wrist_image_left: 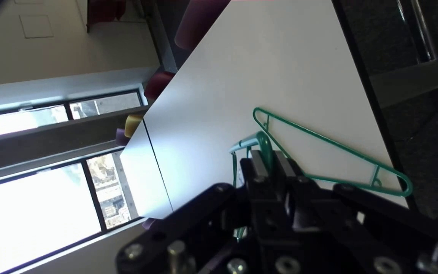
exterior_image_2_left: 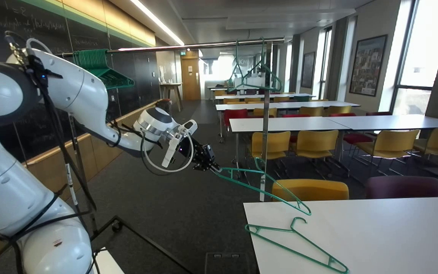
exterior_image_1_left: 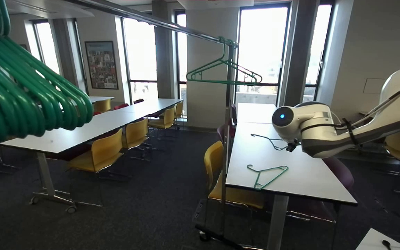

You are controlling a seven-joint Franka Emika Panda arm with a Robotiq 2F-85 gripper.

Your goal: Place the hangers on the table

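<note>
My gripper [exterior_image_2_left: 216,169] is shut on one end of a green hanger [exterior_image_2_left: 242,170]. In the wrist view the fingertips [wrist_image_left: 267,161] pinch the hanger's rounded corner [wrist_image_left: 266,146]. The held hanger slants away from the gripper, hook up, its far end over the white table [exterior_image_2_left: 394,236]; whether that end touches is unclear. In an exterior view [exterior_image_1_left: 263,136] the wrist hides part of it and most of the gripper. Another green hanger [exterior_image_2_left: 272,228] lies flat near the table's end; it also shows in the wrist view [wrist_image_left: 333,142] and in an exterior view [exterior_image_1_left: 273,169].
A metal rail [exterior_image_1_left: 186,29] carries a bunch of green hangers [exterior_image_1_left: 30,93] at one end and a few hangers [exterior_image_1_left: 217,82] at the other. Its upright post [exterior_image_2_left: 266,125] stands beside the table. A yellow chair [exterior_image_2_left: 310,189] and a purple chair [exterior_image_2_left: 403,186] line the table's side.
</note>
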